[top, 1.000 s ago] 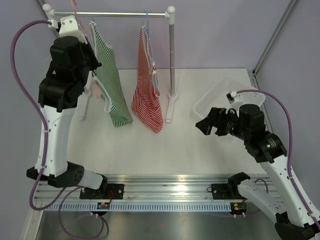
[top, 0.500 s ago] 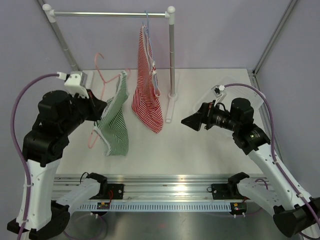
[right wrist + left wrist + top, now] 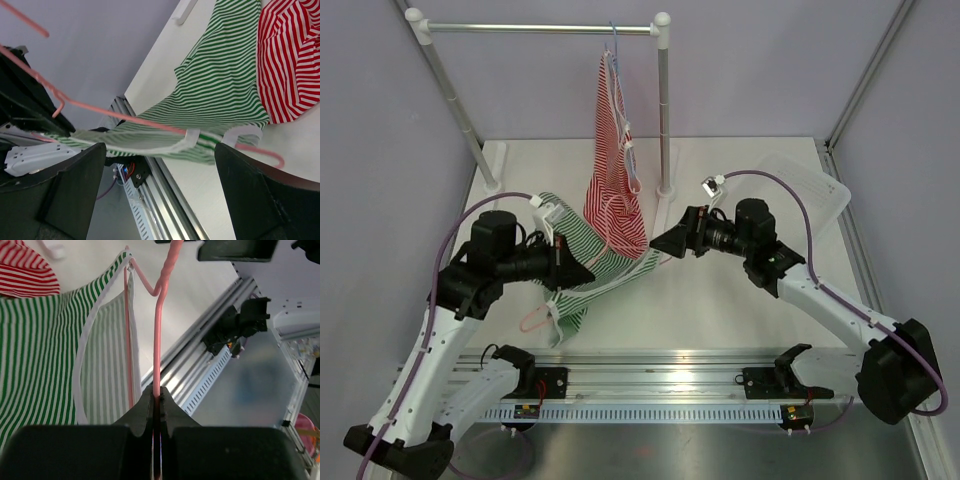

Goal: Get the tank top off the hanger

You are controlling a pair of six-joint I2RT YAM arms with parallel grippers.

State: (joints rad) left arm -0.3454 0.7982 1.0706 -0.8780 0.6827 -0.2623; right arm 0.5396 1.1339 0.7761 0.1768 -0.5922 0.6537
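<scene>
The green-and-white striped tank top (image 3: pixel 608 266) hangs on a pink wire hanger (image 3: pixel 534 320), held low over the table. My left gripper (image 3: pixel 580 272) is shut on the hanger wire (image 3: pixel 157 340), and the green top (image 3: pixel 45 355) drapes to its right. My right gripper (image 3: pixel 662 244) stands open at the top's right edge, touching nothing. From the right wrist, the hanger (image 3: pixel 125 119) runs across with the top's white straps (image 3: pixel 192 138) looped over it. The green cloth (image 3: pixel 220 75) spreads just beyond the wide-open gripper (image 3: pixel 160 195).
A red-and-white striped tank top (image 3: pixel 615 195) hangs on a blue hanger from the white rack rail (image 3: pixel 540 28). The rack's right post (image 3: pixel 665 110) stands behind my right gripper. A clear plastic bin (image 3: pixel 810 185) sits at the back right. The aluminium rail (image 3: pixel 660 385) runs along the front edge.
My left arm lifted the pink hanger with the green top off the rail and brought it down low over the table. My right arm swung left toward it, still open.
</scene>
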